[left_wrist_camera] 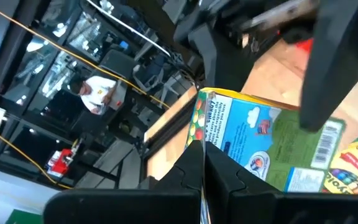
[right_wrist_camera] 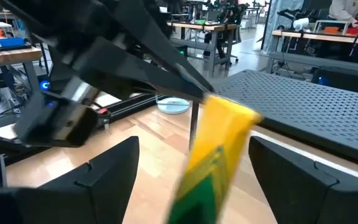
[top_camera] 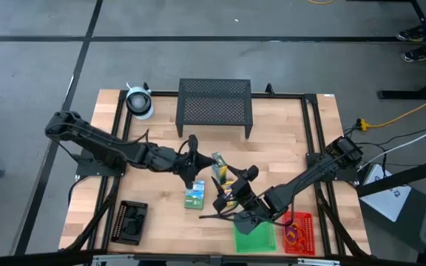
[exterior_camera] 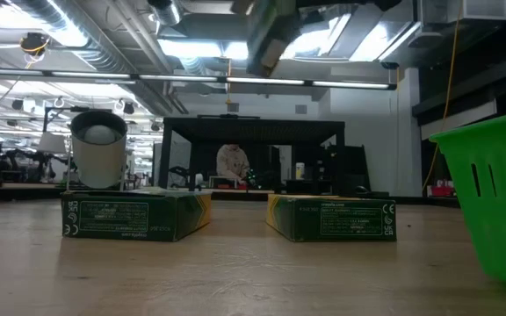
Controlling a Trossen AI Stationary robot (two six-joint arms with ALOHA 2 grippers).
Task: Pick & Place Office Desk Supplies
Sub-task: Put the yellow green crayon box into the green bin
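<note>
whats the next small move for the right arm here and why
Probably ease the open right gripper forward around the crayon box and close. The box hangs tilted in the air, the shut left gripper pinches one end, and its free end already lies between the right fingers, so a handover looks set up.

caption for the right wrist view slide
Open right gripper faces the yellow-green crayon box held up by the left arm.

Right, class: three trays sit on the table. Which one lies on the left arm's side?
The black tray. It sits alone on the left arm's side, while the green tray and the red tray sit side by side on the right arm's side.
</note>
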